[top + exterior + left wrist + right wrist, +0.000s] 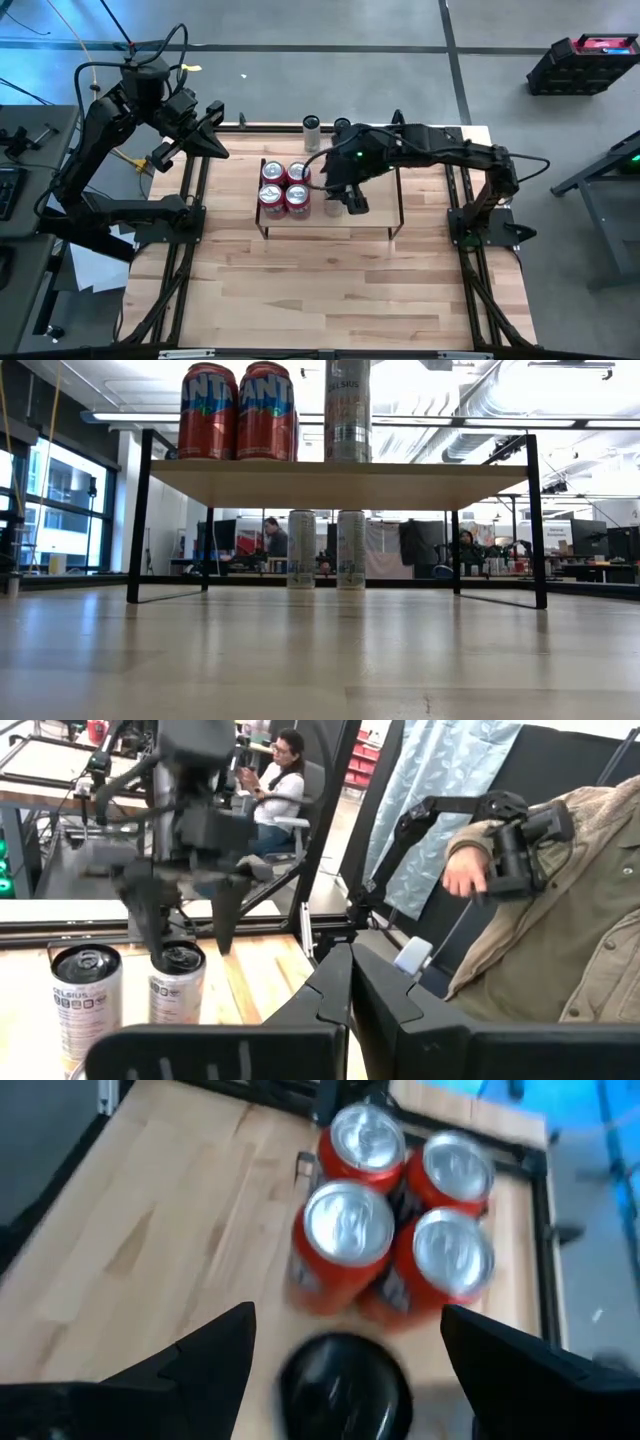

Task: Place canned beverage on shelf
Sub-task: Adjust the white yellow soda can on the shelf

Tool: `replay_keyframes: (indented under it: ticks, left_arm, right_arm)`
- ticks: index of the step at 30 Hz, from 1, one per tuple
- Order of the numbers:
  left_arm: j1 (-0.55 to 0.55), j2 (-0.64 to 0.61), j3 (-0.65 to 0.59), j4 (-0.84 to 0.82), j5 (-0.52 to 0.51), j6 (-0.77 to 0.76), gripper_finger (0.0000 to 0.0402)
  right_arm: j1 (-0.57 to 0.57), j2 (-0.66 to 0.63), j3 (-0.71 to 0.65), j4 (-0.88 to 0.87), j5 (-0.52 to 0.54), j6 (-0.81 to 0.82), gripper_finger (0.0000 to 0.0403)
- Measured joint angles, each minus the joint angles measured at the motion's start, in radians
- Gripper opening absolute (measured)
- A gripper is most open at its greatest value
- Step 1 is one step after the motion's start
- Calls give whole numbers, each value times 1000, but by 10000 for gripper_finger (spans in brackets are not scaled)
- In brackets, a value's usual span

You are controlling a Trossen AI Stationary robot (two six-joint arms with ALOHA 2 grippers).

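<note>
The right gripper (345,192) is reaching in over the shelf (375,215), its arm stretching across from the table's right side and bending down at the wrist. Its fingers (200,1355) are standing wide apart, straddling a slim silver can (345,1380) that is standing upright on the shelf board, and not pressing on it. Just beside that can, four red cans (285,188) are sitting in a tight square on the shelf's left part. Beyond the shelf, two more slim cans (320,550) are standing upright on the table (330,290). The left gripper (215,140) is hanging at the table's far left corner, fingers shut, holding nothing.
</note>
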Motion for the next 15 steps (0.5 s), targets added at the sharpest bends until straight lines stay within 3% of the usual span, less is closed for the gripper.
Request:
replay_keyframes:
  ticks: [4,9,15]
  left_arm:
    - [0,0,0,-1,0,4,0]
    - [0,0,0,0,0,7,0]
    - [0,0,0,-1,0,7,0]
  right_arm:
    - [2,-21,52,-181,8,109,305]
    - [-30,-23,58,-394,93,195,305]
    - [-115,-27,56,-382,304,234,305]
